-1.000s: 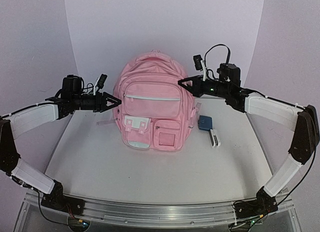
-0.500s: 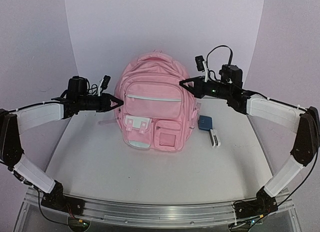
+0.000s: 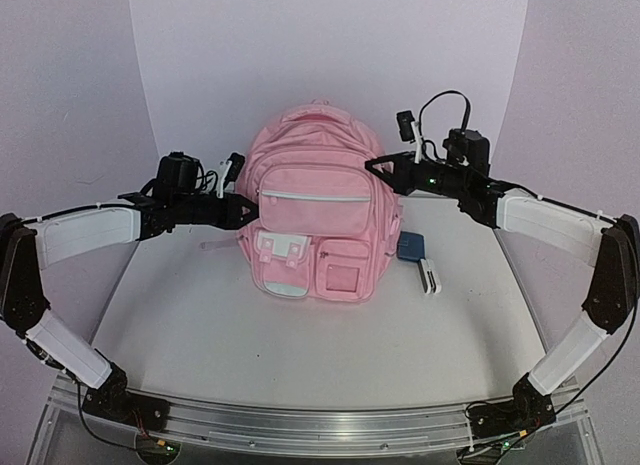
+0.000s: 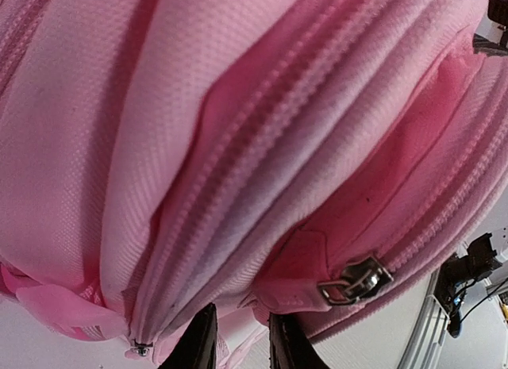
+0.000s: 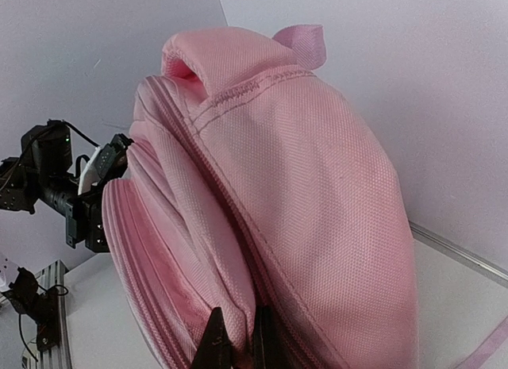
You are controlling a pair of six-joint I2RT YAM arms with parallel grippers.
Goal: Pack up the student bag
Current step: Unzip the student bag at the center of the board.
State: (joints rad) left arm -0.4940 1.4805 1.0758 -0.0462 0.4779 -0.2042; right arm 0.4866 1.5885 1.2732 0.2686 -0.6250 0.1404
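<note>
The student bag (image 3: 320,225), a pink backpack with zipped front pockets, stands upright at the back middle of the table. My left gripper (image 3: 248,213) presses against its left side. In the left wrist view the gripper (image 4: 240,337) has its jaws narrowly apart with a fold of the bag (image 4: 238,147) between them, next to a metal zipper pull (image 4: 353,279). My right gripper (image 3: 372,165) is at the bag's upper right edge. In the right wrist view the gripper (image 5: 238,337) is shut on a ridge of the bag (image 5: 317,194) beside a zipper seam.
A small blue box (image 3: 410,246) and a white-and-black item (image 3: 429,276) lie on the table just right of the bag. The backdrop wall stands close behind. The left arm's wrist (image 5: 71,194) shows beyond the bag in the right wrist view.
My left gripper moved right onto the bag's side and its jaws narrowed. The bag shifted slightly right. The right gripper stayed shut on the bag's edge and drifted right with it.
</note>
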